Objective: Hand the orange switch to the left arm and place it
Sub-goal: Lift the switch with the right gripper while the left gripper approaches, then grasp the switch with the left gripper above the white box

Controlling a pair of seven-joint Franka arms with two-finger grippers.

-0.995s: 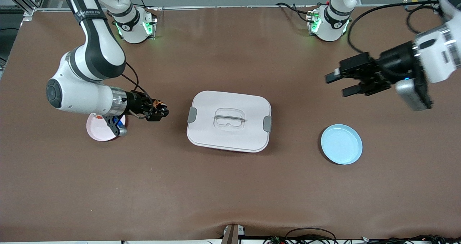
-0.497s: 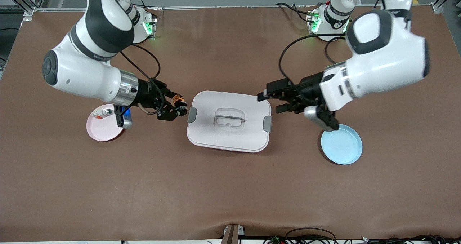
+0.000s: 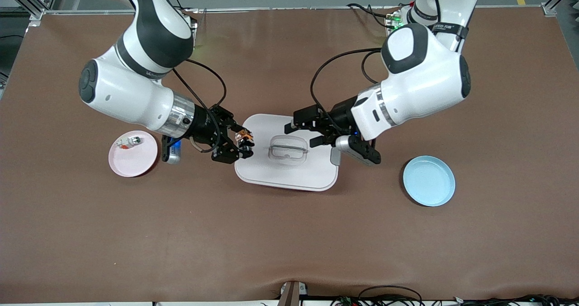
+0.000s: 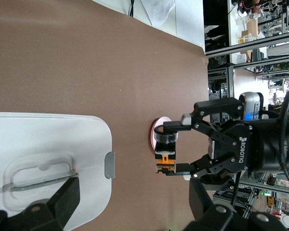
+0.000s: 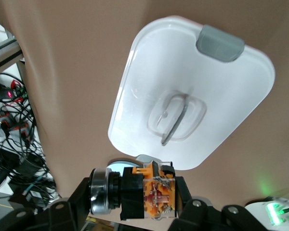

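The large white rounded-rectangular lidded box (image 3: 287, 152) with grey side clasps and a recessed top handle is located at the middle of the brown table (image 3: 289, 233).

The right gripper (image 3: 242, 144) is positioned over the edge of the box at the right arm's end. Its fingers are clenched on the small black-bodied orange switch (image 3: 244, 138), which is thus held in the air above that edge. In the right wrist view the switch (image 5: 149, 195) is seen clamped between the black fingers, with its orange block and a round silver-rimmed end exposed, and the box (image 5: 192, 91) is seen below it. In the left wrist view the same switch (image 4: 165, 155) is seen held crosswise in the right gripper (image 4: 171, 150), past the grey clasp of the box (image 4: 48, 163).

The left gripper (image 3: 302, 131) is positioned over the lid of the box, on the side toward the left arm's end, beside the recessed handle. Its fingers are spread apart and nothing is held between them. The two grippers face each other across the handle and are apart.

A round pink plate (image 3: 131, 161) lies toward the right arm's end of the table and carries a small silver-and-white part (image 3: 128, 142) with a red bit. A round light-blue plate (image 3: 429, 181) lies toward the left arm's end.
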